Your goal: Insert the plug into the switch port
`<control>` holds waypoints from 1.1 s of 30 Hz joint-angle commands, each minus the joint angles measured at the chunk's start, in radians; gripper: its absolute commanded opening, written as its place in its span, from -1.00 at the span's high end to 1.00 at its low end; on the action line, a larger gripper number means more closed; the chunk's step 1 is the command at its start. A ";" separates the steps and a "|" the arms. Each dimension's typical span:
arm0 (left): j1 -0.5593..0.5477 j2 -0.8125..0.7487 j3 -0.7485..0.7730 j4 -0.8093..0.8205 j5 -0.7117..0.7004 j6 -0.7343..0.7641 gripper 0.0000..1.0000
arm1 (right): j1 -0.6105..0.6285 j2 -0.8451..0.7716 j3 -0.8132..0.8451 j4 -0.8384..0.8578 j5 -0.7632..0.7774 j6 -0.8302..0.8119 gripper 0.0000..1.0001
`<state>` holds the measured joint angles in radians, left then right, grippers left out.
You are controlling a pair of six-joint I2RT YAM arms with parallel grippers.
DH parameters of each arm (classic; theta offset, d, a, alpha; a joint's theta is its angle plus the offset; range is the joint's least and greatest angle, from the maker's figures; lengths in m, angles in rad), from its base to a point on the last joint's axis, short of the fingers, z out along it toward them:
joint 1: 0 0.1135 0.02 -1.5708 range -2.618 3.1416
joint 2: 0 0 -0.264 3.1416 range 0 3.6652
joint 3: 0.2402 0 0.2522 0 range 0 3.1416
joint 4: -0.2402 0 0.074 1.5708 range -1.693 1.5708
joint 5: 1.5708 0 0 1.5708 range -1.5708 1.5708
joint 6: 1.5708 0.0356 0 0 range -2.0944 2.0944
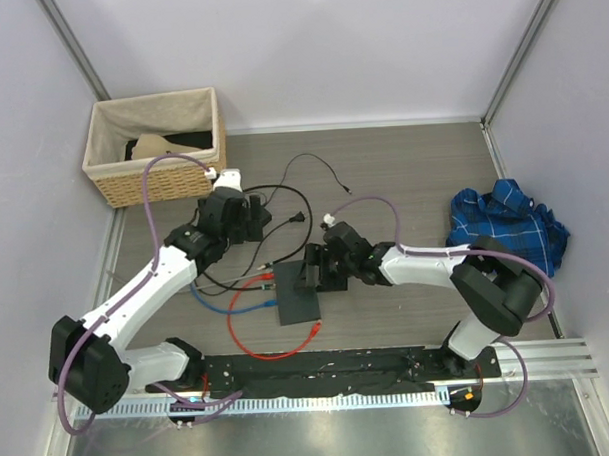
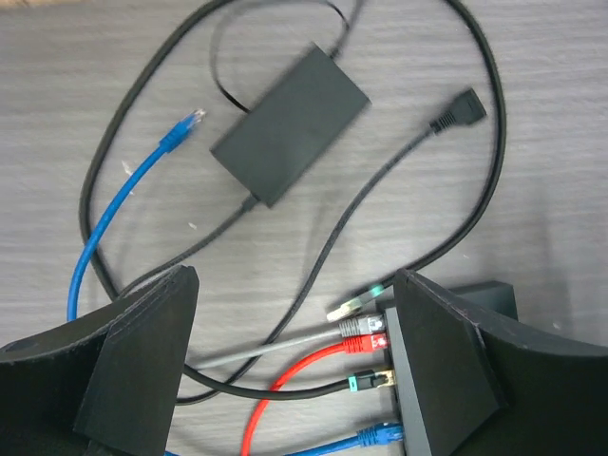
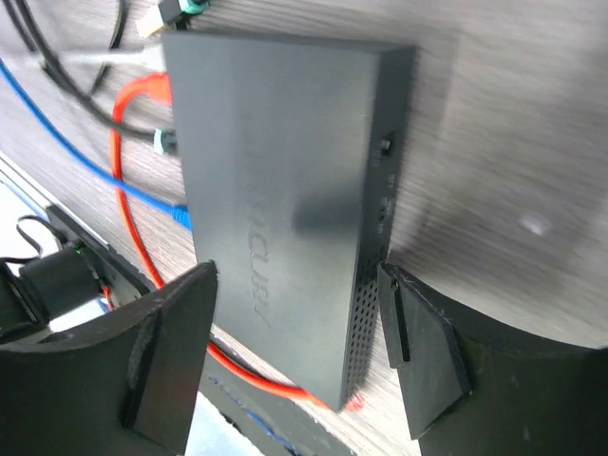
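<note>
The switch [image 1: 297, 294] is a flat dark grey box lying mid-table. In the right wrist view the switch [image 3: 285, 180] sits between the open fingers of my right gripper [image 3: 294, 275], which straddle its near end; the right finger [image 3: 418, 351] is close to its perforated side. My right gripper [image 1: 321, 268] is at its right edge. Grey, red, black and blue plugs sit in the switch's port edge [image 2: 397, 375]. A loose plug [image 2: 356, 302] with a teal boot lies tilted beside the top port, outside it. My left gripper [image 2: 294, 285] is open and empty above these plugs, shown from above [image 1: 256, 222].
A black power brick [image 2: 290, 123] with cords lies beyond the plugs. A loose blue cable end [image 2: 185, 123] and a black connector [image 2: 461, 109] lie nearby. A wicker basket [image 1: 156, 143] stands back left. A blue checked cloth [image 1: 505, 226] lies at the right.
</note>
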<state>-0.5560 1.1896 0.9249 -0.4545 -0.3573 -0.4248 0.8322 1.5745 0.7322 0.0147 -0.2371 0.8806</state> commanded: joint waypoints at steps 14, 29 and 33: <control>0.126 0.425 0.302 -0.035 0.102 0.254 -0.81 | -0.209 -0.444 -0.053 -0.297 0.271 -0.322 -0.55; 0.142 0.642 0.460 -0.067 0.190 0.239 -0.81 | -0.341 -0.280 0.129 -0.302 0.426 -0.555 -0.41; 0.139 0.503 0.384 -0.070 0.222 0.215 -0.82 | -0.355 -0.085 0.330 -0.297 0.424 -0.710 -0.32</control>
<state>-0.4175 1.8503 1.3582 -0.5163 -0.1810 -0.1829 0.4881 1.3655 0.8898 -0.3267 0.1444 0.3584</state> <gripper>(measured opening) 0.906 0.682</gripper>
